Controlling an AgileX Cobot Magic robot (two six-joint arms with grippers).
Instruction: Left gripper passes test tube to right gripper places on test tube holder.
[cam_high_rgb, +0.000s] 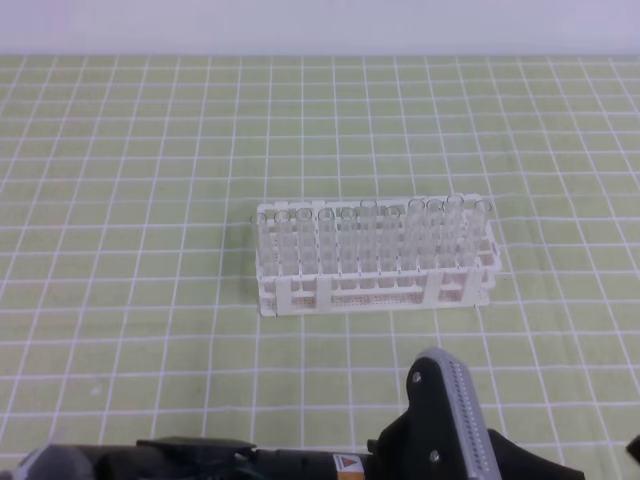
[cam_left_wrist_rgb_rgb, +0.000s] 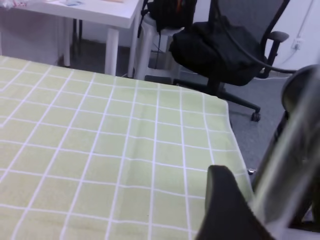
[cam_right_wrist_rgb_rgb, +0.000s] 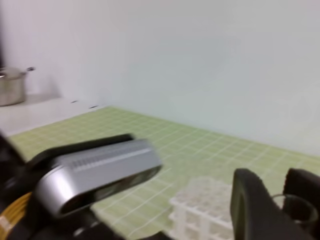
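The white test tube holder (cam_high_rgb: 375, 262) stands mid-table, its rows filled with clear tubes. It also shows low in the right wrist view as the holder (cam_right_wrist_rgb_rgb: 200, 212). My right gripper (cam_right_wrist_rgb_rgb: 274, 187) is to the near right of it, and its black fingers (cam_right_wrist_rgb_rgb: 250, 207) stand close on either side of a clear round rim, the test tube (cam_right_wrist_rgb_rgb: 295, 206) seen end-on. The left arm's grey ribbed panel (cam_high_rgb: 462, 410) juts up at the bottom of the high view. Of my left gripper only one black finger (cam_left_wrist_rgb_rgb: 222, 205) shows. Beside it runs a blurred grey bar (cam_left_wrist_rgb_rgb: 290, 155) that I cannot identify.
Green gridded cloth (cam_high_rgb: 150, 200) covers the table. In the left wrist view the table's edge (cam_left_wrist_rgb_rgb: 235, 150) drops to a grey floor, with a black office chair (cam_left_wrist_rgb_rgb: 220, 45) and a white desk (cam_left_wrist_rgb_rgb: 95, 10) beyond. A steel pot (cam_right_wrist_rgb_rgb: 11, 87) sits on a white counter.
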